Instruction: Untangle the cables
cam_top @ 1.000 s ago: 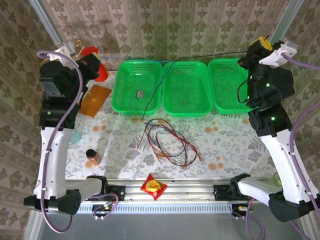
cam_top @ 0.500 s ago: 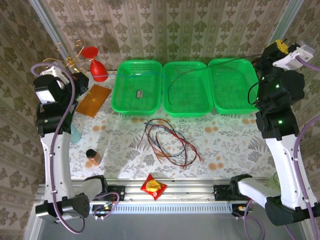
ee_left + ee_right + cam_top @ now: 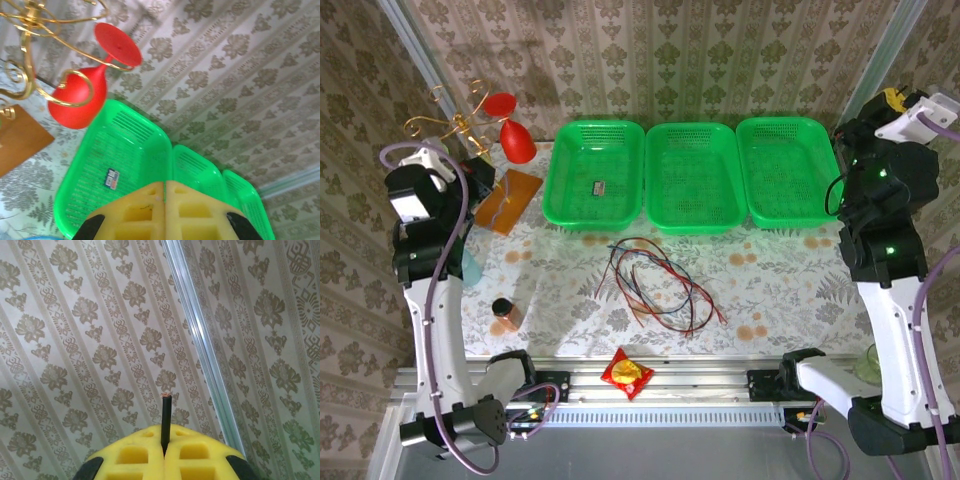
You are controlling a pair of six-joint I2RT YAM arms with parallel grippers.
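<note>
Right jaws (image 3: 165,431): yellow pads pressed together, clamped on the end of a black cable (image 3: 165,412). The short stub stands straight up out of the seam between the pads, its long axis in line with the seam and its coppery tip pointing at the patterned wall (image 3: 75,340). You cannot follow the rest of that strand from here.

Left jaws (image 3: 165,192): pads together, a thin blue cable between them. They face the red glass (image 3: 80,102), the gold rack (image 3: 30,30) and the green baskets (image 3: 125,150).

The other cables (image 3: 655,285) lie loose on the surface (image 3: 780,280), just in front of the left and middle baskets and well apart from both jaws. Red, black, blue-green and brown-orange strands overlap in one bundle. Its long axis runs diagonally: the looped end lies far-left toward the baskets, and the free ends fan out near-right.

Arm pose: your left arm stands tall at the left edge, wrist up beside the glass. Your right arm stands tall at the right edge, its wrist lifted past the right-hand basket toward the wall corner, jaws (image 3: 895,97) high off the surface.
</note>
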